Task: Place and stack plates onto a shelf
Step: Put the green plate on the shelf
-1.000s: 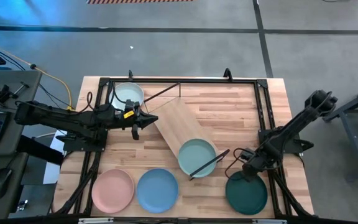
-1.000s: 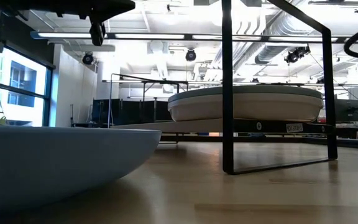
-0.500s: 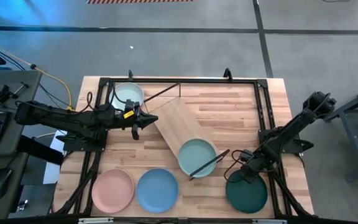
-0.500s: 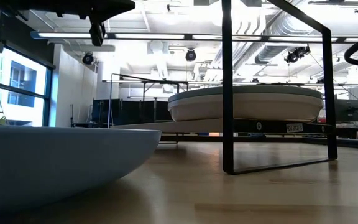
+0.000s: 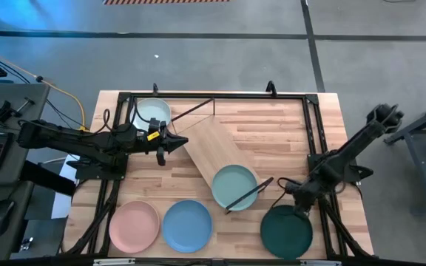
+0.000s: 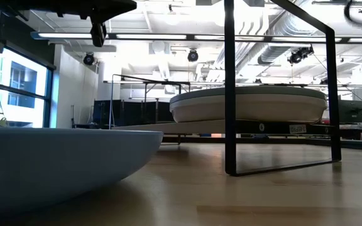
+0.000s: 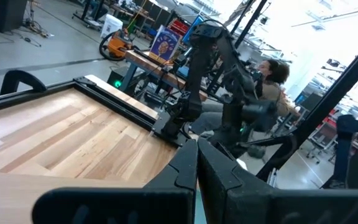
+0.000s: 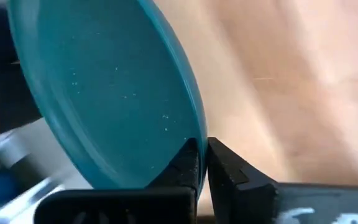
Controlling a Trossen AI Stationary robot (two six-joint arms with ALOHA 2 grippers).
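Observation:
My right gripper (image 5: 296,198) is shut on the dark teal plate (image 5: 287,233) at the near right of the table. My left gripper (image 5: 161,154) is shut and empty, beside the far left end of the shelf (image 5: 211,144); its shut fingers also show in the left wrist view (image 7: 197,163). The shelf lies slantwise in the middle of the table. A sage green plate (image 5: 234,185) rests on its near end and also shows in the low view (image 6: 250,103). A pale plate (image 5: 154,112) sits at the far left. The pink plate (image 5: 134,226) and the light blue plate (image 5: 187,225) lie on the table near the front edge. My right gripper pinches the dark teal plate's rim (image 8: 194,134) between its two fingers, at the plate's far side. The fingers (image 8: 188,162) slant down from the table's far right. The plate sits tilted in the hold; whether its near edge rests on the table cannot be told.
A dark frame (image 5: 310,140) runs around the tabletop. A dark shelf rod (image 5: 248,193) crosses beside the sage plate, and the shelf's frame rod (image 6: 230,88) stands in the low view. A person (image 7: 272,78) sits beyond the table's right side.
My right gripper has carried the dark teal plate a little toward the table's left and near edges. The right arm's upper part has swung up and outward. My left arm has kept still.

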